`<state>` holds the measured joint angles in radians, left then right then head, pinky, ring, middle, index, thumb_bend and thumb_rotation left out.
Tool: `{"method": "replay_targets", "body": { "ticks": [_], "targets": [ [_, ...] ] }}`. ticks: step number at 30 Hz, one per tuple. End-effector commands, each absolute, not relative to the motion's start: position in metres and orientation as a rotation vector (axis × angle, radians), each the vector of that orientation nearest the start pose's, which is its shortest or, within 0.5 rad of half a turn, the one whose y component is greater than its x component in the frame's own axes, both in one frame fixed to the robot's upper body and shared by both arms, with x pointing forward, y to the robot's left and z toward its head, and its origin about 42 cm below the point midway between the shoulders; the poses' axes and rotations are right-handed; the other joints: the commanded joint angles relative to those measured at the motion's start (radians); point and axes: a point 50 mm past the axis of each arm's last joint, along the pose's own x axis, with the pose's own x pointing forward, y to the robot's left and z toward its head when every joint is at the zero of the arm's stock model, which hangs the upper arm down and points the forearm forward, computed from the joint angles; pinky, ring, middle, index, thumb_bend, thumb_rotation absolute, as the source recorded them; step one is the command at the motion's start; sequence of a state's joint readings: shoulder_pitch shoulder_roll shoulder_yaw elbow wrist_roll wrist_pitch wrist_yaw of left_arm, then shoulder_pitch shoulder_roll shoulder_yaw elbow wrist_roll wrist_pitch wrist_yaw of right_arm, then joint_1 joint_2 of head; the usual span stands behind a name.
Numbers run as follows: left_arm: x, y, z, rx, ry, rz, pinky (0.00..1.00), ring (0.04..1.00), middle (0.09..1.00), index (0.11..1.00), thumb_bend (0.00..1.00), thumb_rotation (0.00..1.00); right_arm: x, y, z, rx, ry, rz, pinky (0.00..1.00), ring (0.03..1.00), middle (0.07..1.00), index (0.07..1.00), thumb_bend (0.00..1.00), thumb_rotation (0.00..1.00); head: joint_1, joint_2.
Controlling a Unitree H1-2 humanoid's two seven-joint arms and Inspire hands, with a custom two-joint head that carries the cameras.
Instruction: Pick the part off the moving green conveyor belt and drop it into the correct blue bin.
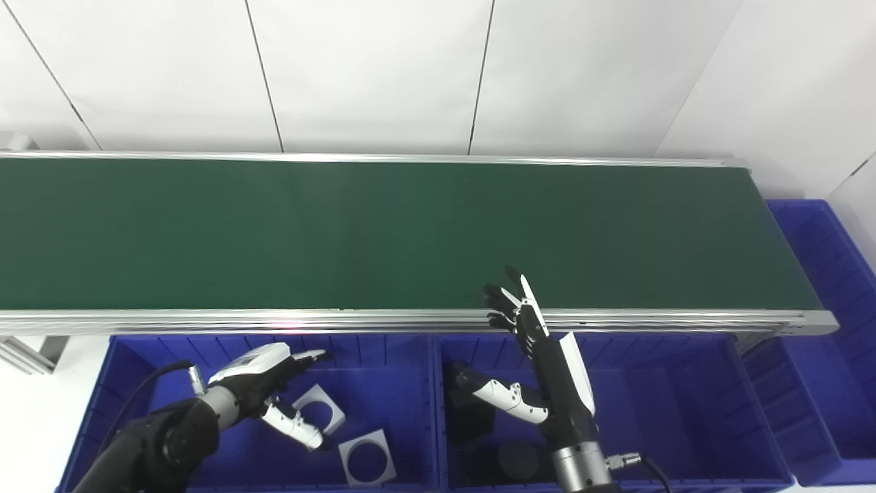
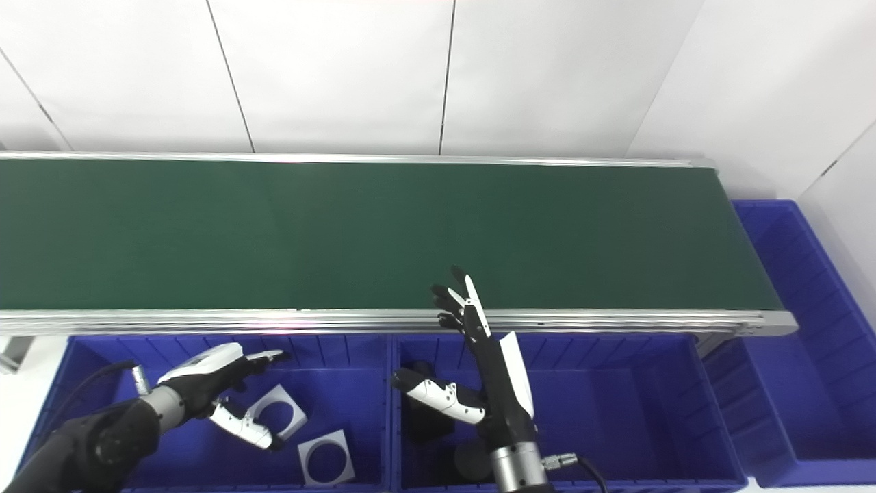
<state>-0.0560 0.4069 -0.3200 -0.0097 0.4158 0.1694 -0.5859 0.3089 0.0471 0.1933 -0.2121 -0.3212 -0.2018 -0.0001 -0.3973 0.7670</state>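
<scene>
Both hands empty, fingers apart: left hand (image 1: 263, 383) above grey square plates (image 1: 367, 457) with round holes; right hand (image 1: 540, 370) above dark parts (image 1: 517, 459); belt (image 1: 383, 233) bare.

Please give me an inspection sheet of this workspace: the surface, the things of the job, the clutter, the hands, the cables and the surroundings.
Surface: green conveyor belt with metal side rails; no part seen on it.
Job's things: left blue bin holds two grey square plates with round holes; middle blue bin holds dark parts, too dim to name; a third blue bin stands at the belt's right end.
Clutter: nothing seen.
Hands: left hand open, above the left bin; right hand open, fingers stretched up over the belt's near rail, holding nothing.
Cables: a black cable at the left wrist; a connector with cable at the right wrist.
Surroundings: white panelled wall behind the belt.
</scene>
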Motion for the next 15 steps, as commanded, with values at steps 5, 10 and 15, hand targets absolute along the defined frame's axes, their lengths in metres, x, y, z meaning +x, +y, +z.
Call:
{"method": "replay_targets", "body": {
  "ticks": [5, 10, 15],
  "targets": [
    [0.252, 0.238, 0.094, 0.35, 0.028, -0.716, 0.74, 0.814, 0.863, 0.854, 0.76, 0.35, 0.18, -0.16, 0.109, -0.217, -0.164, 0.125, 0.79, 0.859, 0.881, 0.988, 0.87, 0.62, 0.009, -0.016],
    [0.231, 0.233, 0.091, 0.196, -0.087, -0.617, 0.77, 0.843, 0.879, 0.882, 0.8, 0.45, 0.176, -0.164, 0.109, -0.225, -0.153, 0.134, 0.8, 0.859, 0.879, 0.987, 0.88, 0.62, 0.019, -0.021],
    [0.209, 0.222, 0.093, 0.067, -0.122, -0.552, 0.79, 0.85, 0.887, 0.888, 0.83, 0.45, 0.172, -0.169, 0.111, -0.231, -0.134, 0.141, 0.81, 0.86, 0.882, 0.991, 0.87, 0.62, 0.034, -0.018]
  ]
}}
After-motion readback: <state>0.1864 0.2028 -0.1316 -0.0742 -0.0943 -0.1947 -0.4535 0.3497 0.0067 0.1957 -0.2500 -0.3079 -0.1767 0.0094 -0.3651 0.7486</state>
